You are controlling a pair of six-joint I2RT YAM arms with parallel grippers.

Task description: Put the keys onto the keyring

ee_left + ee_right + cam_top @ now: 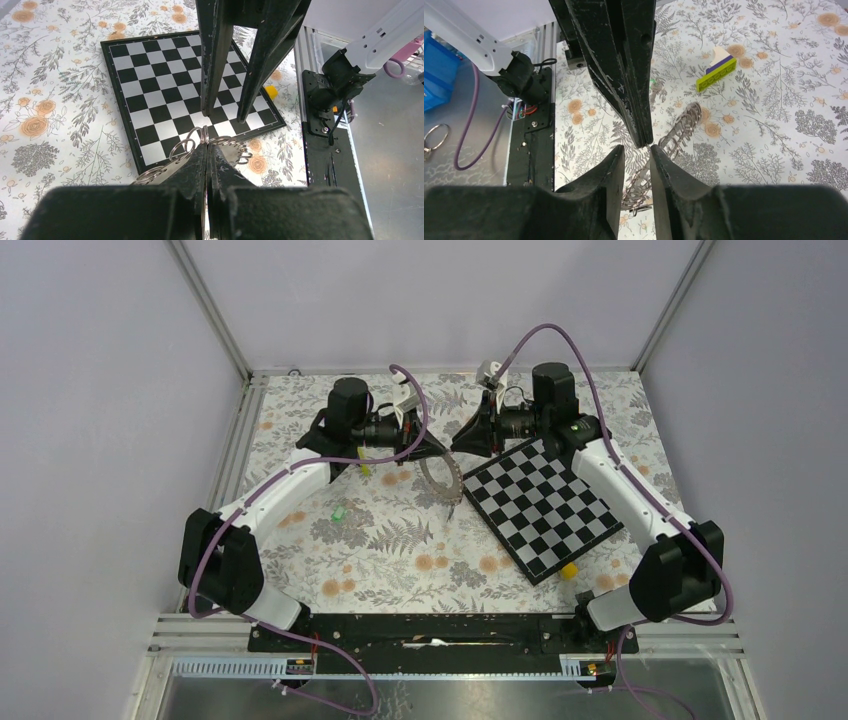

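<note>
The keyring [441, 480] hangs as a curved coil above the surface [400, 550], just off the left corner of the checkerboard [540, 505], its length drooping toward the near edge. Its top loops are pinched in the left gripper [206, 144], which is clamped tight on them. The right gripper [637, 152] faces it tip to tip, jaws narrowly parted and empty. The green key [338, 512] lies well apart, on the left arm's side.
</note>
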